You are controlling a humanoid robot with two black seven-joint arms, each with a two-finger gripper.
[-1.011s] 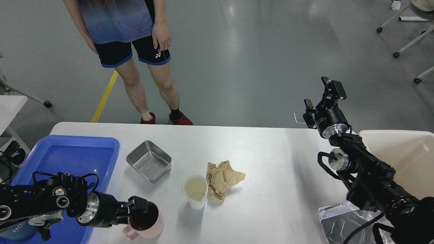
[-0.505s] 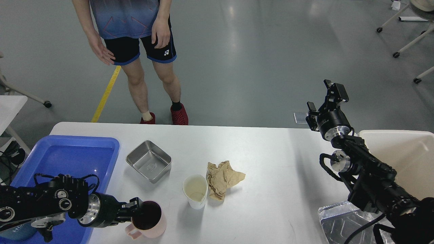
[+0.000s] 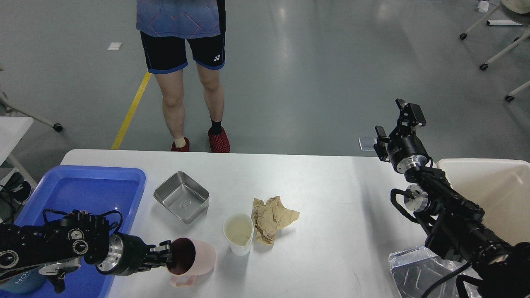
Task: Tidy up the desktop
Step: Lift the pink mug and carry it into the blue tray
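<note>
1. A blue tray [image 3: 83, 182] sits at the lower left of the frame, on the left end of the surface [image 3: 331, 194].
2. The left claw [image 3: 167, 254] lies low in the lower left, just right of the tray, clamped on the rim of a pink mug [image 3: 194, 258]; the mug is tipped on its side with its dark mouth facing left and its handle towards the bottom edge.
3. Above the mug, a square steel pan [image 3: 182, 196] rests open side up, set diagonally.
4. Near the frame's centre, a white paper cup [image 3: 239, 233] stands upright, touching a crumpled brown paper [image 3: 272, 217] on its right.
5. A person [image 3: 186, 74] in red shoes stands on the floor beyond the far edge, at the upper left.
6. The surface is white, with its long axis running left to right across the lower half of the frame.
7. The right claw [image 3: 399, 122] is raised at the right with its fingers apart and nothing between them.
8. A cream bin [image 3: 488, 186] sits at the right edge, and a foil tray [image 3: 414, 269] lies in the lower right corner.
</note>
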